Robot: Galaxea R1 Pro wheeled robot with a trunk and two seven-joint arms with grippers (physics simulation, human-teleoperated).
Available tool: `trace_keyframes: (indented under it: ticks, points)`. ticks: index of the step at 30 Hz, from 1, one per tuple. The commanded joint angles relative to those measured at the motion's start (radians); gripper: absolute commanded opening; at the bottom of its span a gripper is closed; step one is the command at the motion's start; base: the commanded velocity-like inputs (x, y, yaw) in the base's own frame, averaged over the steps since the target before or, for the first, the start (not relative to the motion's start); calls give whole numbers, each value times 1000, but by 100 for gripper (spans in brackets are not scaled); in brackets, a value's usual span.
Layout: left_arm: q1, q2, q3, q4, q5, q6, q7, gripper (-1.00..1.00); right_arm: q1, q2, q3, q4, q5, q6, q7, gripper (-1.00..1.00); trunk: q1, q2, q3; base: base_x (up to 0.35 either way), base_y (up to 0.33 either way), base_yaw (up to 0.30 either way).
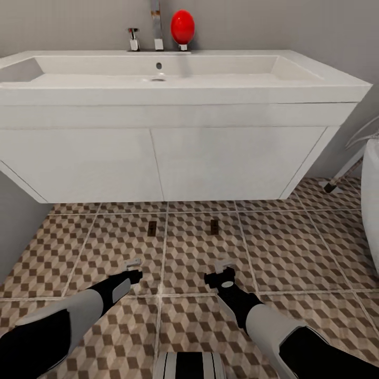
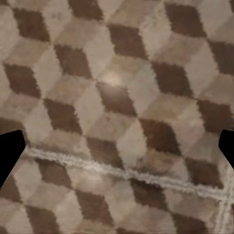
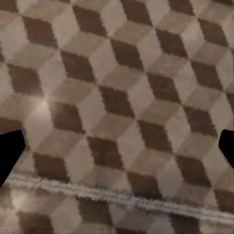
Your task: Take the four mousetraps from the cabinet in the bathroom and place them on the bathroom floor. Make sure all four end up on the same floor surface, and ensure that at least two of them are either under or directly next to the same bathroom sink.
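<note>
Two small dark brown mousetraps lie flat on the bathroom floor (image 1: 273, 247), one (image 1: 152, 228) to the left and one (image 1: 213, 227) to the right. Both sit just in front of the white sink (image 1: 158, 84), close to its lower edge. My left gripper (image 1: 132, 265) hovers low over the tiles, nearer me than the left trap. My right gripper (image 1: 223, 269) hangs likewise short of the right trap. In both wrist views the dark fingertips (image 2: 9, 151) (image 3: 9, 156) stand wide apart over bare patterned tile, open and holding nothing. The cabinet is in view.
A chrome tap (image 1: 156, 23) and a red egg-shaped object (image 1: 182, 26) stand at the sink's back. A white bathtub (image 1: 371, 200) and a slanted white pipe with a dark foot (image 1: 337, 179) are at the right. A grey wall (image 1: 16, 221) closes the left.
</note>
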Motion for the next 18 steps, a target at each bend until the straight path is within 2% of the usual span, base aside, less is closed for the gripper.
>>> trace_keyframes:
  ticks: [1, 8, 11, 12, 13, 14, 18]
  points:
    - [8, 3, -7, -4, 3, 4, 8, 100, 11, 0, 9, 1, -8, -3, -5, 100, -1, 0, 3, 0, 0, 0]
    - [85, 0, -8, -6, 2, 3, 3, 100, 82, 0, 10, 10, 16, -13, -6, 100, -4, 2, 30, 0, 0, 0]
    - [126, -7, -9, -8, 1, 2, 2, 100, 120, 0, 10, 22, 49, -23, -6, 100, -5, 2, 42, 0, 0, 0]
    - [153, -12, -10, -8, -1, 1, 1, 100, 144, 0, 10, 31, 78, -33, -6, 100, -6, 3, 46, 0, 0, 0]
    - [153, -12, -10, -8, -1, 1, 1, 100, 144, 0, 10, 31, 78, -33, -6, 100, -6, 3, 50, 0, 0, 0]
    - [176, -14, -10, -6, -2, -1, 1, 100, 167, 0, 10, 40, 109, -45, -6, 100, -6, 3, 54, 0, 0, 0]
    - [214, -13, -10, -5, -2, -2, 1, 100, 204, 0, 9, 63, 155, -69, -7, 100, -8, 4, 69, 0, 0, 0]
